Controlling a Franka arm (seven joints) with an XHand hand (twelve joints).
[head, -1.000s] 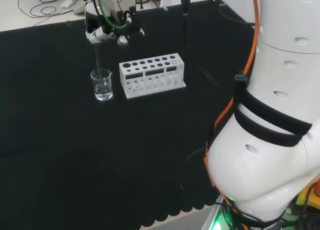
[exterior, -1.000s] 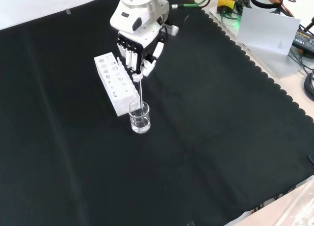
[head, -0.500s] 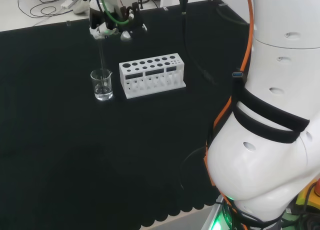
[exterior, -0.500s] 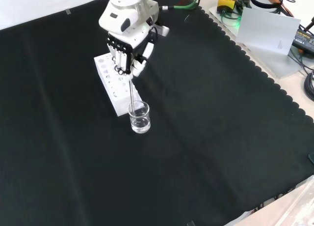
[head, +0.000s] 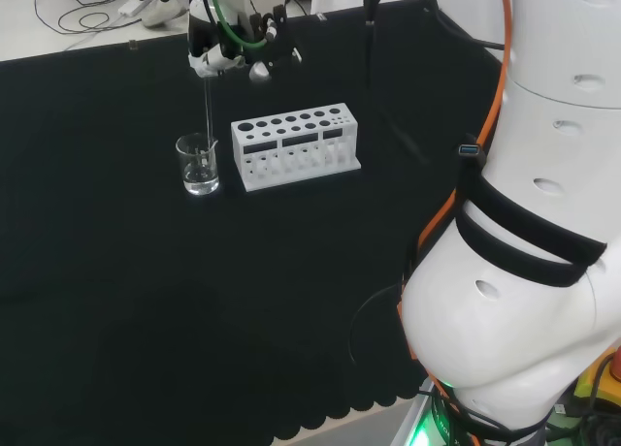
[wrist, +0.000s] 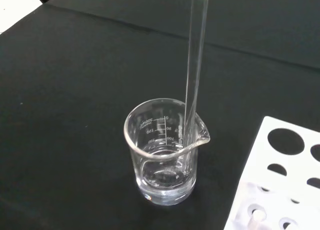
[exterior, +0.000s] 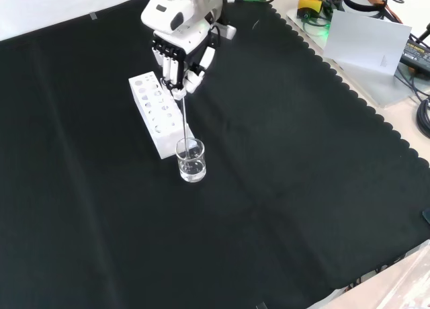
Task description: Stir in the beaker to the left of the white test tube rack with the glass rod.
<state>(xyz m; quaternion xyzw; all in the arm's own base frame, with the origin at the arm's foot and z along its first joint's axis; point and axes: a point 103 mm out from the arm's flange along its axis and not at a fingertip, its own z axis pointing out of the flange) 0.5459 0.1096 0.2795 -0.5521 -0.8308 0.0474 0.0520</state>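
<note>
The black cloth [exterior: 302, 188] spreads wide around my work, bare on every side of the glassware in the front view, with its scalloped edge running along the right and lower right, well apart from where I am. My white arm [head: 543, 271] bulks large at the right of the head view. The white test tube rack [head: 295, 145] stands on the cloth with nothing in its top holes that I can make out, and the beaker [head: 198, 164] sits just beside its left end in the head view; in the front view the beaker [exterior: 191, 160] is at the rack's near end, almost touching it. My hand [exterior: 178, 57] hangs above the rack and the beaker, fingers [exterior: 169, 70] curled together and pinching the top of the glass rod [exterior: 183, 121]. The rod runs down nearly upright from my fingertips, and its lower end is inside the beaker, close to the spout side of the rim in the wrist view. A shallow layer of clear liquid [wrist: 165, 172] lies in the bottom of the beaker.
</note>
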